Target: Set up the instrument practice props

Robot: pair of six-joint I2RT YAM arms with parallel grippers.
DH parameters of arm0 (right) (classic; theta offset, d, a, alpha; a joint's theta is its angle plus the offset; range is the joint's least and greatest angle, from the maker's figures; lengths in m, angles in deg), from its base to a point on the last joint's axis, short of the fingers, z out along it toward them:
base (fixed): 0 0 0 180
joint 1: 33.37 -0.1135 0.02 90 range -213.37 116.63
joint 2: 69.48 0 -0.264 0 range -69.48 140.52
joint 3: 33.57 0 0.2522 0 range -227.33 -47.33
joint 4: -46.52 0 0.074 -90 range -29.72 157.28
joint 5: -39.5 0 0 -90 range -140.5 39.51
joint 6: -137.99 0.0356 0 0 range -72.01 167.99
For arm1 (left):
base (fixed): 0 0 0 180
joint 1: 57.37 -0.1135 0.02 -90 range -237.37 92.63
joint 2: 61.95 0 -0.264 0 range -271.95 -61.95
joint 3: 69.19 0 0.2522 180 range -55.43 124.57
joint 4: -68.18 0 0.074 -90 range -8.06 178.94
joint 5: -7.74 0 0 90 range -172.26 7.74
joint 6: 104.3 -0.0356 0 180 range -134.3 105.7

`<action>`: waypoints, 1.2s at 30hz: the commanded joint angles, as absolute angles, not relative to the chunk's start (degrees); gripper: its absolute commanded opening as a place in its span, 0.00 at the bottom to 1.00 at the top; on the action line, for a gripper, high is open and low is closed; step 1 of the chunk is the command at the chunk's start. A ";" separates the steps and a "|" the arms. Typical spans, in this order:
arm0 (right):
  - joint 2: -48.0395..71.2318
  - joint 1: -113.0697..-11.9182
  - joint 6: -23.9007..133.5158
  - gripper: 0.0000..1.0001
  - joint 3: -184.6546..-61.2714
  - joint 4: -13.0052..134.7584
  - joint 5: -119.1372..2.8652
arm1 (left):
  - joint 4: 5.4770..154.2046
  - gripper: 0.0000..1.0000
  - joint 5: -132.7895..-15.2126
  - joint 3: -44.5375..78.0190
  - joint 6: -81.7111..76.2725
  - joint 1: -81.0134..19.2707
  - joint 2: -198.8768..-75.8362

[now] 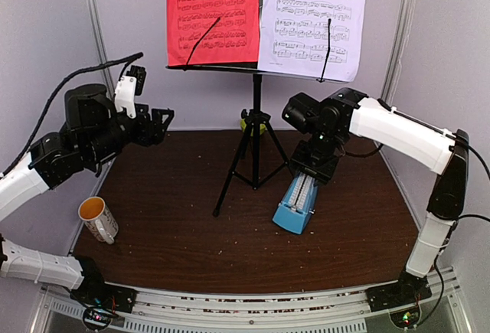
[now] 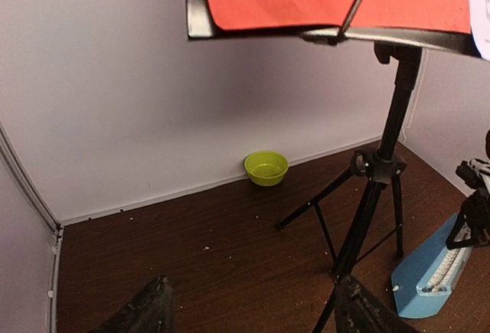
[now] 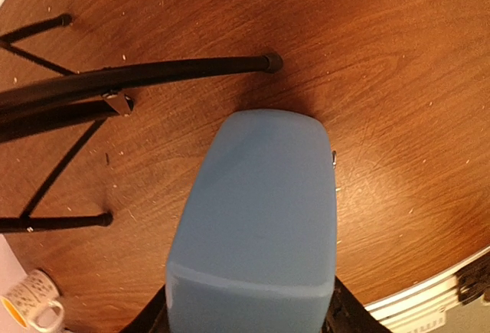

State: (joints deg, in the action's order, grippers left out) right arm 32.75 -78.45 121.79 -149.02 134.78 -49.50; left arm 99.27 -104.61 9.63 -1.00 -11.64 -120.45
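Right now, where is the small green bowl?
In the top view, the small green bowl sits centre-back by the rear wall, just behind the legs of the black tripod music stand.

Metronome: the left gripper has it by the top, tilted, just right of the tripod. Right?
Not quite. The right gripper holds the metronome, as the top external view shows; the left gripper hangs open and empty near the left wall. The rest stands: gripped at the top, tilted, right of the tripod.

Upright black music stand (image 1: pixel 256 111) with red sheet (image 1: pixel 212 11) and white sheet (image 1: pixel 314 19); blue metronome (image 1: pixel 297 207) tilted beside it.
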 commanded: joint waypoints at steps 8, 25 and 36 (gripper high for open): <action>26.24 -77.85 93.92 0.46 -144.35 124.41 -56.43 | 83.91 0.65 -80.10 -6.78 -11.38 -12.02 -118.78; 12.85 -77.87 74.54 0.32 -124.85 96.75 -70.38 | 68.23 0.55 -82.89 -19.53 -15.85 -0.11 -133.16; 12.47 -77.85 64.73 0.23 -121.39 92.20 -79.56 | 61.29 0.80 -80.51 -19.81 -17.14 3.89 -143.86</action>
